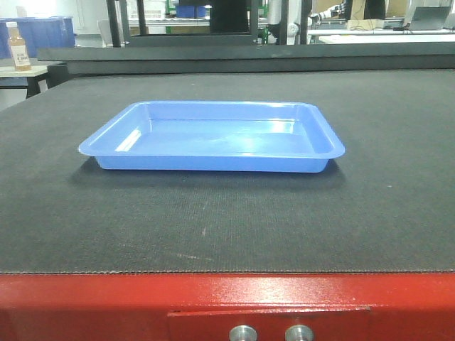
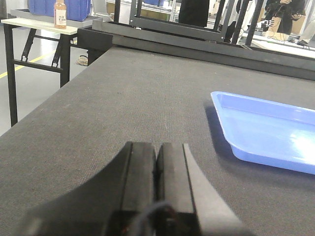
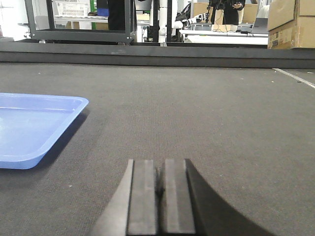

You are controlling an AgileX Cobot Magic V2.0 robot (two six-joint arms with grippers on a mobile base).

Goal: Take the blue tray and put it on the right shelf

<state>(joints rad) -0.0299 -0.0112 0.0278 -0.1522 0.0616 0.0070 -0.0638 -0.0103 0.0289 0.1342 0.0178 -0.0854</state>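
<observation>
The blue tray (image 1: 212, 136) lies flat and empty on the dark mat of the red-framed table (image 1: 227, 298). In the left wrist view the tray (image 2: 268, 130) is ahead to the right of my left gripper (image 2: 156, 145), which is shut and empty, low over the mat. In the right wrist view the tray (image 3: 29, 128) is ahead to the left of my right gripper (image 3: 161, 162), also shut and empty over the mat. Neither gripper touches the tray. The right shelf is out of view.
A small side table (image 2: 39, 27) with a bottle (image 2: 60, 14) stands off the table's far left corner. Dark metal frames (image 1: 192, 21) stand behind the table's far edge. Cardboard boxes (image 3: 291, 22) are at the far right.
</observation>
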